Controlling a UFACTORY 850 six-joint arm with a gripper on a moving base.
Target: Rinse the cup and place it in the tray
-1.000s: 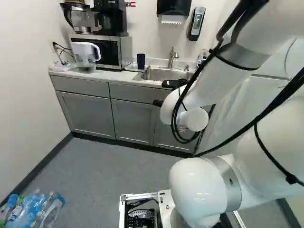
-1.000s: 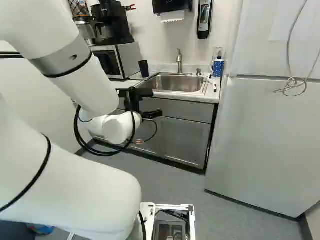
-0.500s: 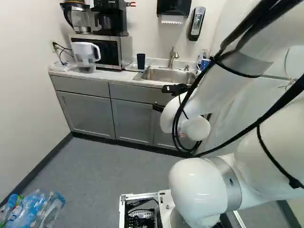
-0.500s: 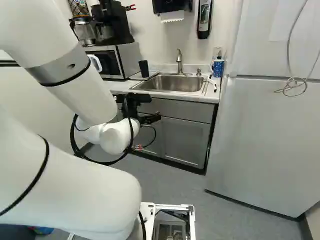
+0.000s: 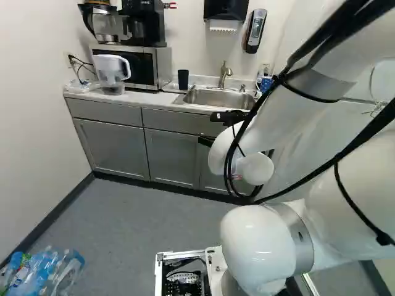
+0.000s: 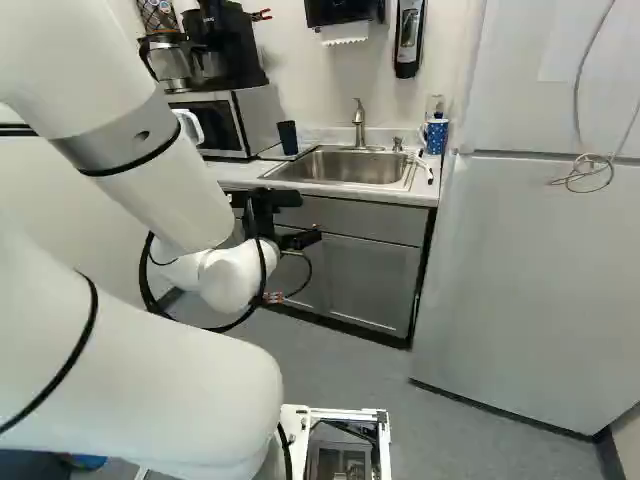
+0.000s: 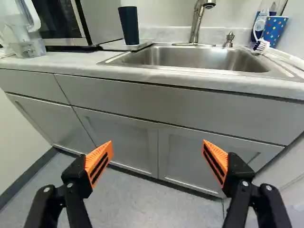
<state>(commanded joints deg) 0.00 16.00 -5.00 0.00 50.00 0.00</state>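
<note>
Grey panelled cabinets [image 7: 114, 137] stand beneath a pale marbled counter [image 7: 85, 62], whose straight front edge runs above the drawer fronts; bare grey floor [image 7: 133, 199] meets their dark kickboard. Before the doors hangs the black gripper with orange pads [image 6: 302, 238], its two fingers spread wide apart, a gap separating them from the cabinets.

Taking straight ahead of the gripper as twelve o'clock, the stainless steel sink [image 7: 190, 59] lies at twelve, set into the counter, with the brushed metal faucet [image 7: 196, 21] behind its basin. At eleven, the dark tapered cup [image 7: 129, 26] stands upright on the thin white tray [image 7: 111, 46], just beside the sink. Between ten and eleven sits the silver-and-black microwave [image 7: 102, 19]; the clear white-handled pitcher [image 7: 26, 40] is at ten. At one o'clock, near the sink's edge, is the blue dotted cup [image 7: 275, 31].

Farther out, the tall white refrigerator [image 6: 530, 290] closes off the space at three. On the wall, the grey-and-black dispenser [image 6: 408, 38] bears print too small to tell.
</note>
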